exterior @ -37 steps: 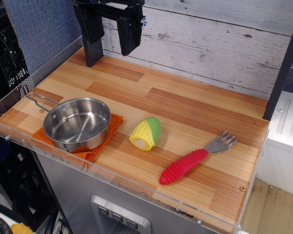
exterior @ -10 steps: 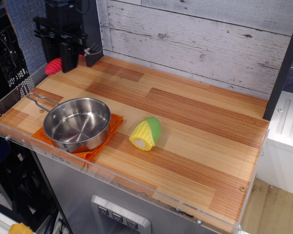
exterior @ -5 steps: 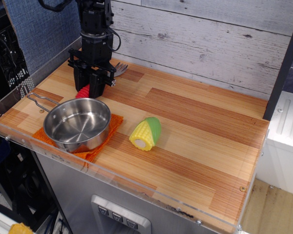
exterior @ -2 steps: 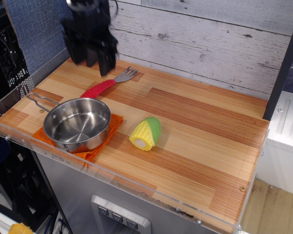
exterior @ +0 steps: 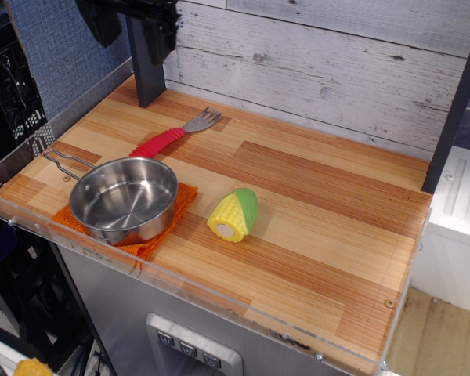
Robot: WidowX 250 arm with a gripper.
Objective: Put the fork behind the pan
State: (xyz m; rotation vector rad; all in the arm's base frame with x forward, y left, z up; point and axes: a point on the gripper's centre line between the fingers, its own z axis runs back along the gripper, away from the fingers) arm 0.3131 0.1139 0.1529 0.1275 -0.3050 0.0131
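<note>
We look down at a wooden desk with striped planks, backed by a whitewashed board wall and a blue fabric panel at the left. The fork lies flat on the desk just behind the pan, its red handle end close to the pan's far rim and its grey tines pointing toward the wall. The pan sits upright on an orange cloth near the front left edge, its wire handle reaching left. A toy corn cob lies on its side just right of the cloth. The gripper hangs high at the top left, well clear of the fork and partly cut off by the frame; its jaws are spread wide, with nothing between them.
</note>
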